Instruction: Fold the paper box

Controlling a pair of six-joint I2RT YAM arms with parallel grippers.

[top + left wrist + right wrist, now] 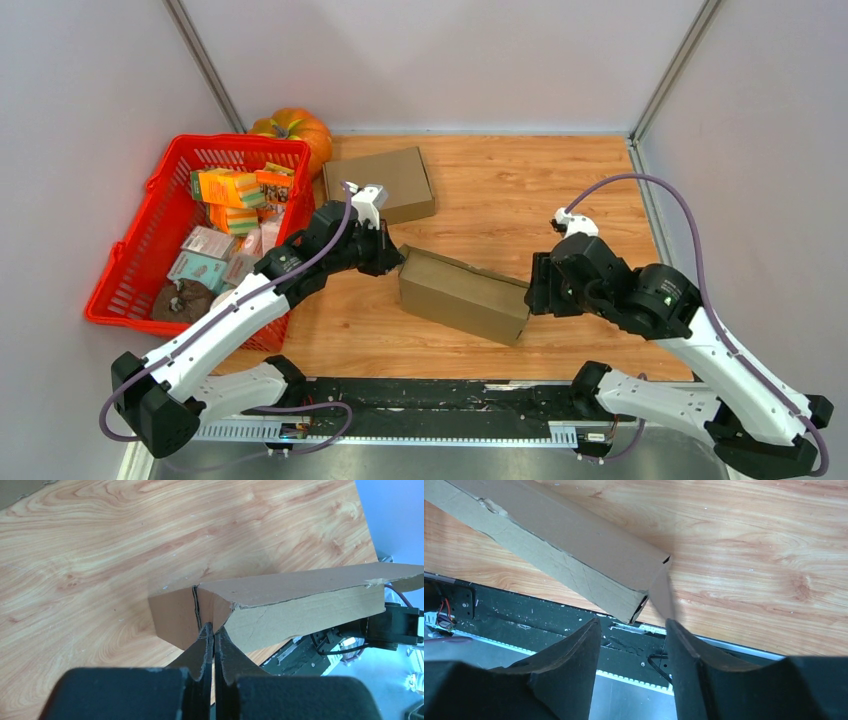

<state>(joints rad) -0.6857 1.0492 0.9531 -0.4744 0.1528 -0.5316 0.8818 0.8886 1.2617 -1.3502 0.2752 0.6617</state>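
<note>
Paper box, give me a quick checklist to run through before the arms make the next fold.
1. Left gripper has hold of the paper box: ok, pinched shut on cardboard at its left end.
2. Right gripper ready to grasp: ok, jaws apart with nothing between them.
3. Right end flap tucked in: not ok, it sticks out loose just ahead of the right gripper.
4. Room to work: ok, the flat cardboard box lies apart, farther back.
5. Paper box resting flat on the table: not ok, it is held up in the air.
</note>
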